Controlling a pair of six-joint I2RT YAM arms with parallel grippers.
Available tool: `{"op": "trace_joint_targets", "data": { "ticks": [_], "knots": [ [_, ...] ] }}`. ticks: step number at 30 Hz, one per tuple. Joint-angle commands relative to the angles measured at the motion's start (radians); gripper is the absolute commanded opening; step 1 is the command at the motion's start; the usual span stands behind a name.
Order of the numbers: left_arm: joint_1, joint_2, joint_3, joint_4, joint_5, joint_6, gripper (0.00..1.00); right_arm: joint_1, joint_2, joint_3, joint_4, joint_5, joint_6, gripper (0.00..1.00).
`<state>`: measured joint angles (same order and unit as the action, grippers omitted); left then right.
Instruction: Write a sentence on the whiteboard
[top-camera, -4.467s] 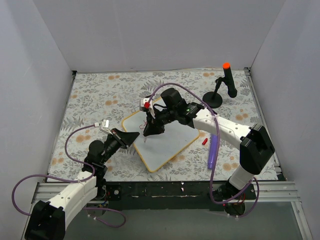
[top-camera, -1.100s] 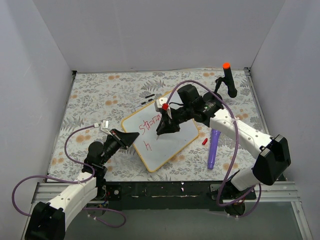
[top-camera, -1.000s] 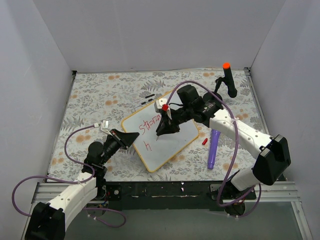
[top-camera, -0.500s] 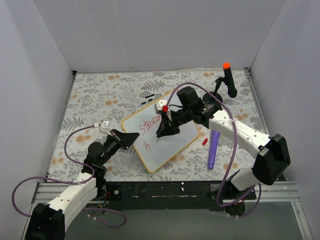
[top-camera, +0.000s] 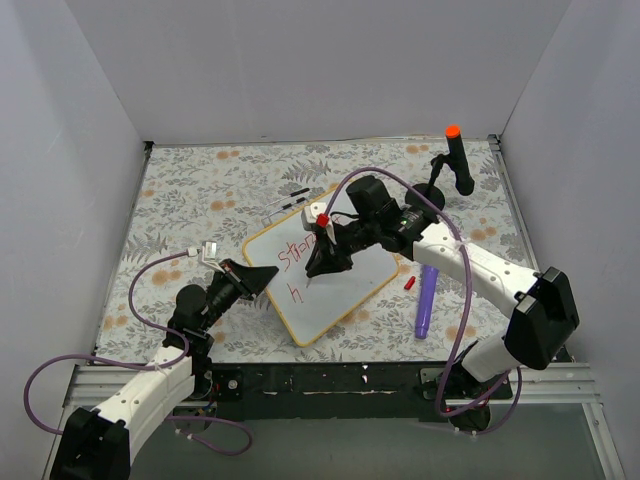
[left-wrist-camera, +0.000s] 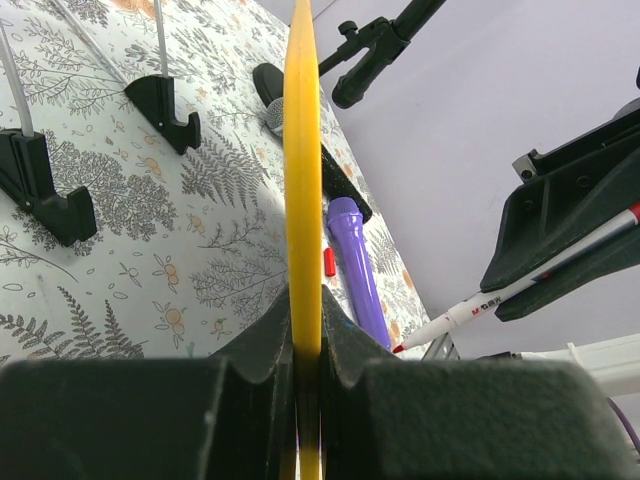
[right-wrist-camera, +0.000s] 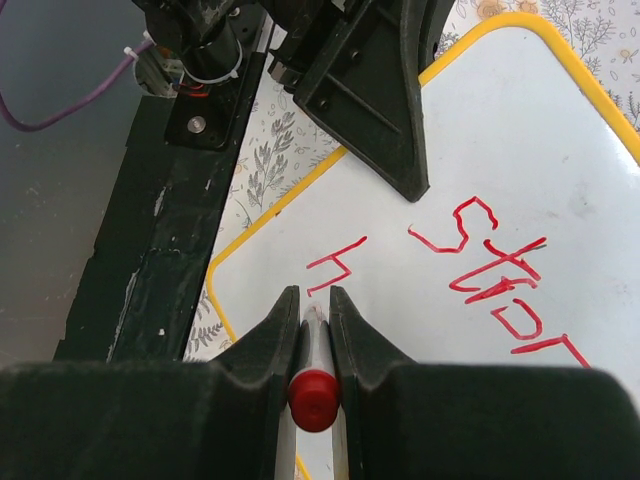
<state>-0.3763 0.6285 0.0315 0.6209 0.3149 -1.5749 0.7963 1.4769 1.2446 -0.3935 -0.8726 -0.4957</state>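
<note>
Right arm (top-camera: 470, 262) stretches over the whiteboard (top-camera: 335, 300), its fingers (right-wrist-camera: 262, 338) clamping a marker (right-wrist-camera: 314, 398) — left fingers (left-wrist-camera: 255, 352) pinch the board's edge.

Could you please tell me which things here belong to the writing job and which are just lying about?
In use: whiteboard, red writing, marker, left gripper clamped on the board's edge, right gripper holding the marker.
Lying about: purple tube, small red cap, orange-tipped black stand, black clips.

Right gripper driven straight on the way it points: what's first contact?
The right gripper holds a marker that leads, so likely the whiteboard, near the red h; whether it touches is unclear.
</note>
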Motion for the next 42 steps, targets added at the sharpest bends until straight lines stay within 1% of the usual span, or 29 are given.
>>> {"op": "trace_joint_targets", "data": {
  "ticks": [1,11,18,25,36,42],
  "knots": [
    [-0.003,-0.032,0.016,0.142,0.001,-0.045,0.0,0.024,0.022,0.007,0.067,0.044,0.045,0.01],
    [-0.003,-0.033,0.013,0.14,-0.011,-0.048,0.0,0.041,0.056,0.023,0.084,0.075,0.069,0.01],
    [-0.004,-0.03,0.008,0.142,-0.019,-0.051,0.0,0.044,0.091,0.076,0.067,0.095,0.069,0.01],
    [-0.003,-0.033,0.01,0.138,-0.02,-0.054,0.0,0.064,0.121,0.096,0.067,0.127,0.082,0.01],
    [-0.003,-0.024,0.008,0.142,-0.02,-0.053,0.0,0.066,0.088,0.035,0.062,0.11,0.049,0.01],
    [-0.003,-0.029,0.01,0.137,-0.02,-0.05,0.0,0.067,0.103,0.038,0.058,0.13,0.049,0.01]
  ]
}}
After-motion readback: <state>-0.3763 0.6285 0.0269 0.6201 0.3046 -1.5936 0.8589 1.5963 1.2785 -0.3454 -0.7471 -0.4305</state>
